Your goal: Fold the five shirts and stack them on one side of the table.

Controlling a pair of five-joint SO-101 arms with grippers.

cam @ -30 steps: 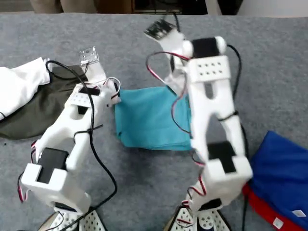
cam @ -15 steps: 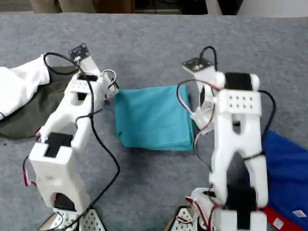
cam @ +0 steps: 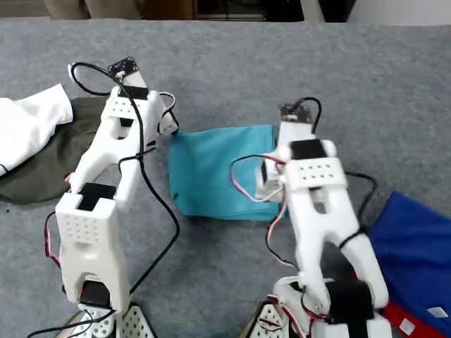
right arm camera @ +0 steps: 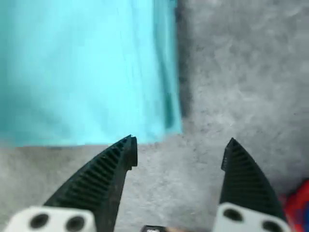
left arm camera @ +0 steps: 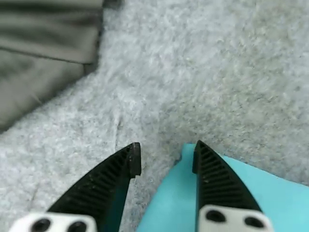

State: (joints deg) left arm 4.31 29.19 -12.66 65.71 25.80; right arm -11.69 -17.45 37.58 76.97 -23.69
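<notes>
A folded teal shirt lies flat in the middle of the table. My left gripper is open and straddles the teal shirt's corner nearest the dark olive shirt, one finger over the cloth and one over bare table. In the high view the left arm reaches that far-left corner. My right gripper is open just off the teal shirt's right-hand corner, with nothing between its fingers. The right arm covers the shirt's right edge.
A white shirt and the dark olive shirt lie crumpled at the left. A blue shirt rests on a red one at the near right. The grey table is bare at the back.
The right arm has drawn back from beyond the teal shirt's far edge to its right side. The left arm has stayed about where it was, with its wrist still over the shirt's far-left corner.
</notes>
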